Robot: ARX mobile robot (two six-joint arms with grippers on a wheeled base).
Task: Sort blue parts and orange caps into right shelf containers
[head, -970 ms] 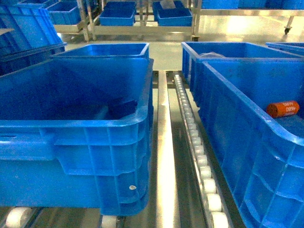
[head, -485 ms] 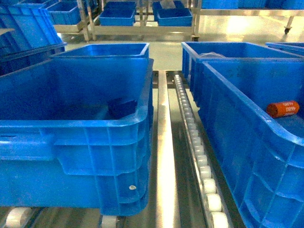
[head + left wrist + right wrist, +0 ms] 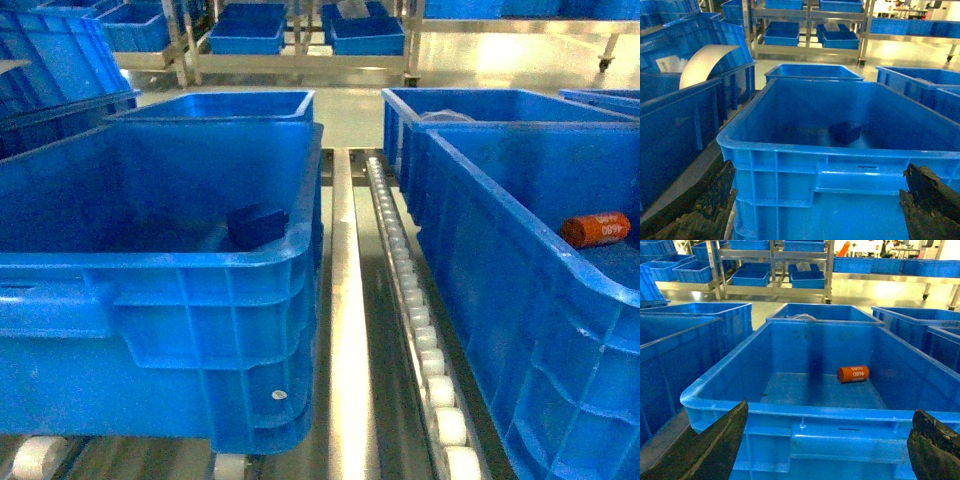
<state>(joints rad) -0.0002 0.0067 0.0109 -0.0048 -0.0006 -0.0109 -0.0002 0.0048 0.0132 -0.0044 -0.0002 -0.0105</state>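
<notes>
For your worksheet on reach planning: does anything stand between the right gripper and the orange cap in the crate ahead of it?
Yes. The near wall of the blue crate stands between the open right gripper and the orange cap, which lies on the crate floor. Above the rim, nothing visible blocks the way.

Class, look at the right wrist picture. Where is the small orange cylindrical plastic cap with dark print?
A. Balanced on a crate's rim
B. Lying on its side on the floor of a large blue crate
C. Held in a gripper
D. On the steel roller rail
B: the small orange cylindrical plastic cap lies on its side on the bare floor of the large blue plastic crate, with both gripper fingers apart below the rim.
</notes>
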